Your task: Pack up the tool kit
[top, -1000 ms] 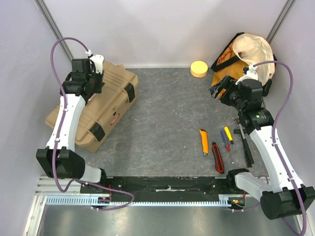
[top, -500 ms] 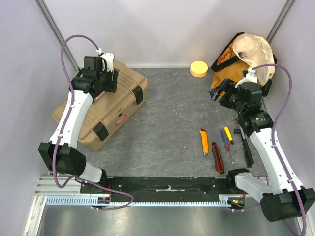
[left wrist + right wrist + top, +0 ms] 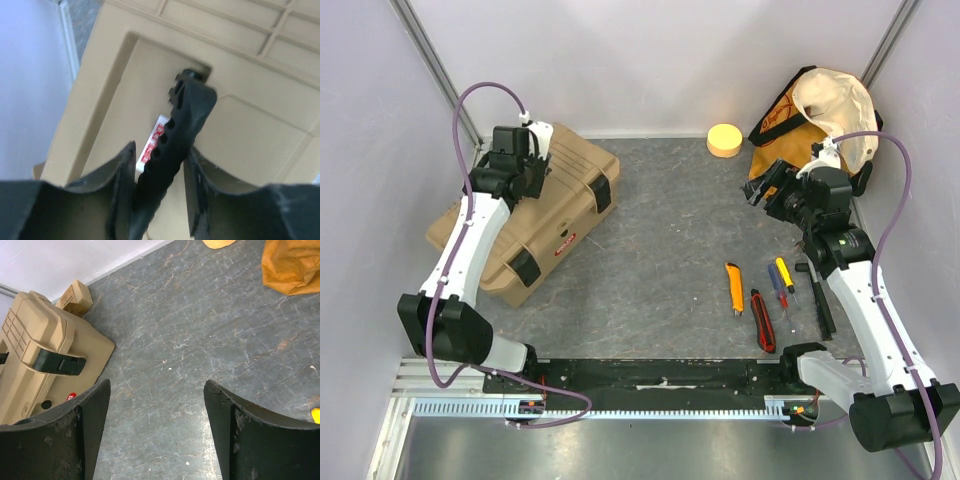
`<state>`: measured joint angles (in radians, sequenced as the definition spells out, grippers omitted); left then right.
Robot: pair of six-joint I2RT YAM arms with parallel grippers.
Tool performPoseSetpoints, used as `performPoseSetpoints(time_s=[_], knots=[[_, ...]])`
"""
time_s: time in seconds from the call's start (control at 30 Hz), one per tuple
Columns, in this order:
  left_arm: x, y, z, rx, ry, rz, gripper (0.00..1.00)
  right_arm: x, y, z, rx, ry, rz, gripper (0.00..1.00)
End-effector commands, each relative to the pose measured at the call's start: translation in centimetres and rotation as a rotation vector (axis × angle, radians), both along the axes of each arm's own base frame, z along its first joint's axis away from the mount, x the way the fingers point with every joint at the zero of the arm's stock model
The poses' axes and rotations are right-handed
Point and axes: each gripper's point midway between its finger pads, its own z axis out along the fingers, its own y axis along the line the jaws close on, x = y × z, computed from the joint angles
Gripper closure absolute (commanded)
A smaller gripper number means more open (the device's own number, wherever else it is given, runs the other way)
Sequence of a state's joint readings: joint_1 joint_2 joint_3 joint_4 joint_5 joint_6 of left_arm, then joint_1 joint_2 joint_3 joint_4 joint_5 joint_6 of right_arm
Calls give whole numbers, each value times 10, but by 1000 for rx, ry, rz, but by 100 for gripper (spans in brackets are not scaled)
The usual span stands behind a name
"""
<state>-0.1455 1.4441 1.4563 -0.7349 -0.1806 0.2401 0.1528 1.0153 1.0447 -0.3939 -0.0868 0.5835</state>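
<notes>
The tan, black-latched tool kit (image 3: 565, 205) lies closed and angled at far left.

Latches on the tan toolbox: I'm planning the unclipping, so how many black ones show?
2. The far latch sits toward the back wall on the toolbox front; the near latch is closer to the arm bases. Others may be hidden.

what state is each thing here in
tool kit, lid closed
latches, both down
handle, between the left fingers
left gripper, closing on the handle
right gripper, open, empty
cloth bag, mouth open
</notes>
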Motion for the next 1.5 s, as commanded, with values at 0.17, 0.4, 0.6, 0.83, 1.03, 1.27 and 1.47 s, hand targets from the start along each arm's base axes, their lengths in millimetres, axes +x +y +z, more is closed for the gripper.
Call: performPoseSetpoints(time_s=[0.17,0.4,0.6,0.83,1.03,1.27,1.47], knots=[[7,-12,20,-72,-46,-26,98,2,15,-2,61,-25,61,18],[8,-50,18,-264,10,2,98,5,29,-25,68,9,106,19],[17,-92,12,-352,47,-25,98,7,62,-43,112,6,179,19],[34,-131,23,-533,35,4,98,20,134,-57,279,-29,302,13],[47,-127,26,-542,19,71,98,52,191,-57,393,-46,372,9],[41,-84,31,-419,-43,175,42,85,226,-53,425,-44,414,8],[25,-64,34,-394,-67,191,16,82,236,-62,445,-17,437,7]])
